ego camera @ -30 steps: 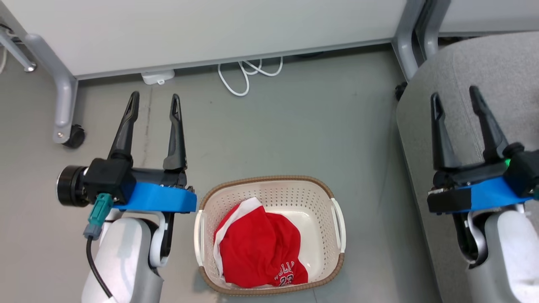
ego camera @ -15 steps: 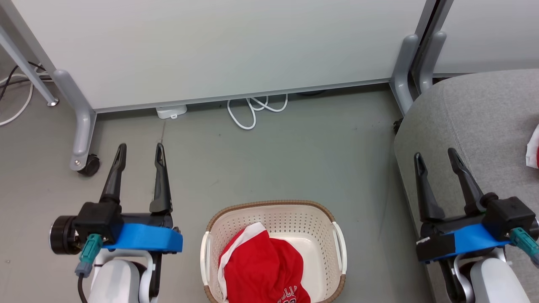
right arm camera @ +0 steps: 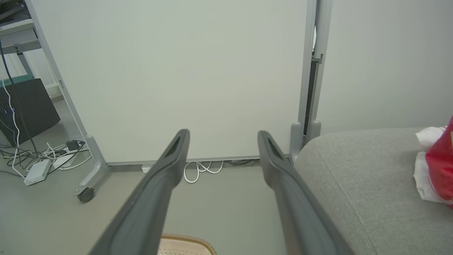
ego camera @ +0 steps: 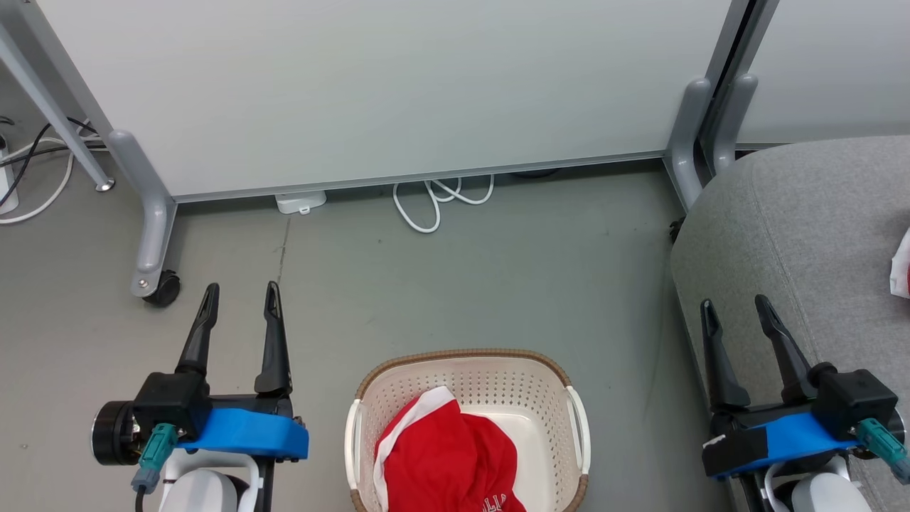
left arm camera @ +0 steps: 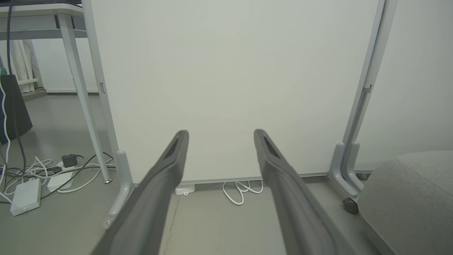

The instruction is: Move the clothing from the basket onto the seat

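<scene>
A red jersey (ego camera: 444, 462) lies crumpled in the basket (ego camera: 462, 353) on the floor (ego camera: 498, 270). Another red-and-white piece (right arm camera: 437, 170), perhaps shorts, rests on the seat (ego camera: 803, 227). Flanking the basket, the left gripper (ego camera: 242, 288) and right gripper (ego camera: 734, 303) hang spread, empty.

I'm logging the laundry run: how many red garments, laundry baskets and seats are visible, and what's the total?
Red garments: 2 (basket garment, seat garment)
Laundry basket: 1
Grey seat: 1
Total: 4
</scene>
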Tool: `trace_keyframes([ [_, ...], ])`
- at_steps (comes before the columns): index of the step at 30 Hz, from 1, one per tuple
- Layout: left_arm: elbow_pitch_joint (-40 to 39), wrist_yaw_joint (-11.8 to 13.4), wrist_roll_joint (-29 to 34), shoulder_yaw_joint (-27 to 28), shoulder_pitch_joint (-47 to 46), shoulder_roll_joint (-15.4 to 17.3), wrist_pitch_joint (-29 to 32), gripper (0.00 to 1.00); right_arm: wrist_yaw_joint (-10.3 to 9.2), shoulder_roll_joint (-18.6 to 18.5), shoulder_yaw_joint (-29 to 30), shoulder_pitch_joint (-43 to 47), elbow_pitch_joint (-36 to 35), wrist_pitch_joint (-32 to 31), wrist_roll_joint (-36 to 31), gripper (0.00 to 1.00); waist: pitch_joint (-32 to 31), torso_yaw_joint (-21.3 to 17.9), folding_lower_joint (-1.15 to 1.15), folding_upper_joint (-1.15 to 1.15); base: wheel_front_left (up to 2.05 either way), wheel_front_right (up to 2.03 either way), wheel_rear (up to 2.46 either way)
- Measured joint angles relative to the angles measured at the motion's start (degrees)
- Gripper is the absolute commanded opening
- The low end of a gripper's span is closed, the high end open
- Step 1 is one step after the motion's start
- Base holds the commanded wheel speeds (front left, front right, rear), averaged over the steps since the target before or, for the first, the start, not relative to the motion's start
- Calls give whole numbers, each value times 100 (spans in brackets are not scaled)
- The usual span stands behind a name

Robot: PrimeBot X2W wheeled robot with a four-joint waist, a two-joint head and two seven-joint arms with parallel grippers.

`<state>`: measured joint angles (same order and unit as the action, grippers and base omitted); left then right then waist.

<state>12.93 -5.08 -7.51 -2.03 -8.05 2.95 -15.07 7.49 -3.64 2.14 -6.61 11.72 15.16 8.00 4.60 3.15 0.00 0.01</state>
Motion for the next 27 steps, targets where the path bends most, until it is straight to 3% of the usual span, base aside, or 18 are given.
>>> trace_keyframes([
  [18,108,1,-30,-34,52,-2,0,100,0,48,5,36,30,0,15,100,-17,-44,0,0,0,0,0],
  [27,419,-119,133,-371,-248,-1,0,100,0,57,-20,-8,20,0,14,100,126,-117,0,0,0,0,0],
])
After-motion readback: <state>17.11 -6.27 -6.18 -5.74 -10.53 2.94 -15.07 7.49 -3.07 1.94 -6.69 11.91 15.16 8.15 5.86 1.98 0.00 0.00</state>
